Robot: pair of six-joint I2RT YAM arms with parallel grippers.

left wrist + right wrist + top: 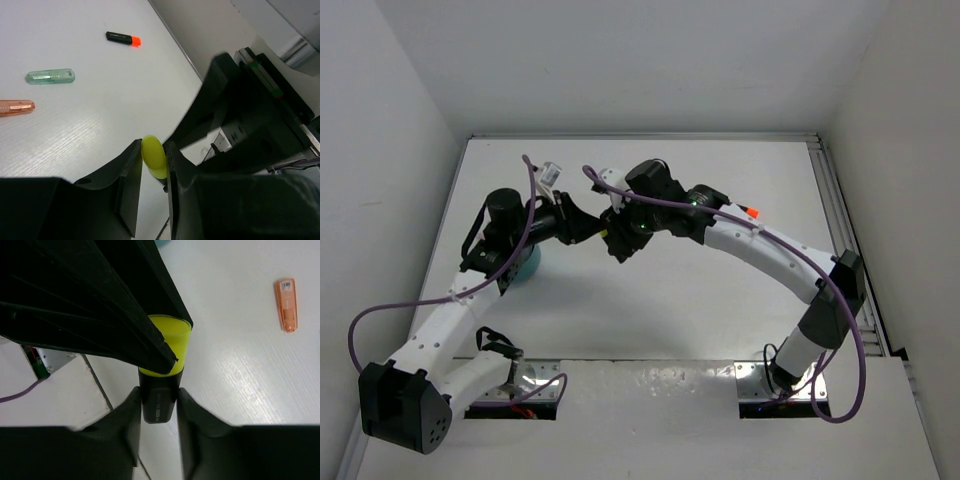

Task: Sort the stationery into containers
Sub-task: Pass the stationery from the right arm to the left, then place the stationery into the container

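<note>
right gripper (158, 392) closed on the black body of the yellow-capped highlighter (172, 345), mid-table | left gripper (153, 150) pinches its cap | top view hides this grip | teal bowl (525, 270) mostly under left arm | only left wrist view shows mint marker (50, 76), farther the orange-capped highlighter (123, 38)

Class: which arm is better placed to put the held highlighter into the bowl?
Left: the left gripper pinches the yellow-capped black highlighter, and the round teal plastic bowl lies beside that arm.

Black yellow-capped highlighter (159, 400) held aloft, pinched at cap and barrel. Lying flat, apart: orange-capped marker (123, 38), mint pen (50, 76), orange pen (15, 107). Partly hidden: teal bowl (525, 268).
</note>
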